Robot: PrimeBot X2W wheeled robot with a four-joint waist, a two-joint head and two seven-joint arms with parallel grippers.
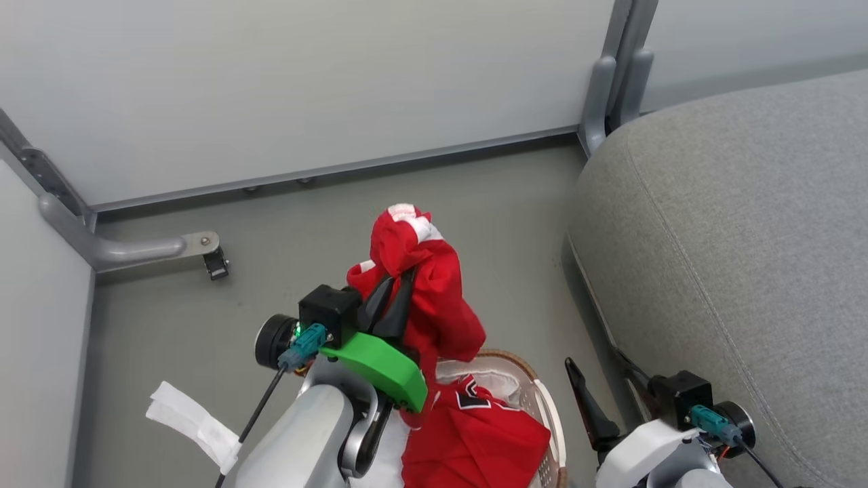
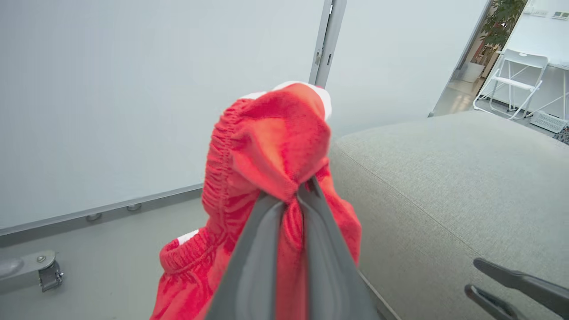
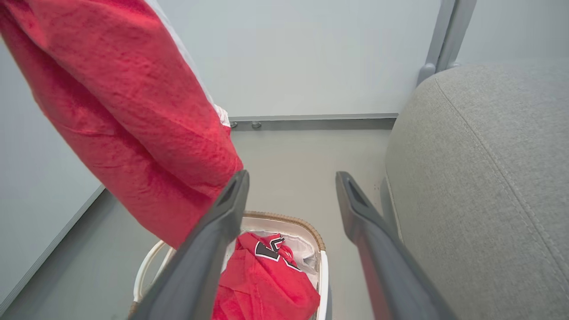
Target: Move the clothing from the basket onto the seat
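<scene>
Left gripper [image 1: 401, 275] pinches shorts [image 1: 442, 313] above basket [image 1: 546, 407].

Office or lab test bay, not a home. Pale partition panels [image 1: 305, 88] in grey metal frames, one foot on a caster [image 1: 215, 263]; bare grey floor [image 1: 169, 325]. Past the panels: white folding chair [image 2: 515, 80], potted plant [image 2: 500, 22] (both small, far off). Grey sofa cushion [image 1: 746, 237] sits just beside a frame post [image 1: 614, 74].
</scene>
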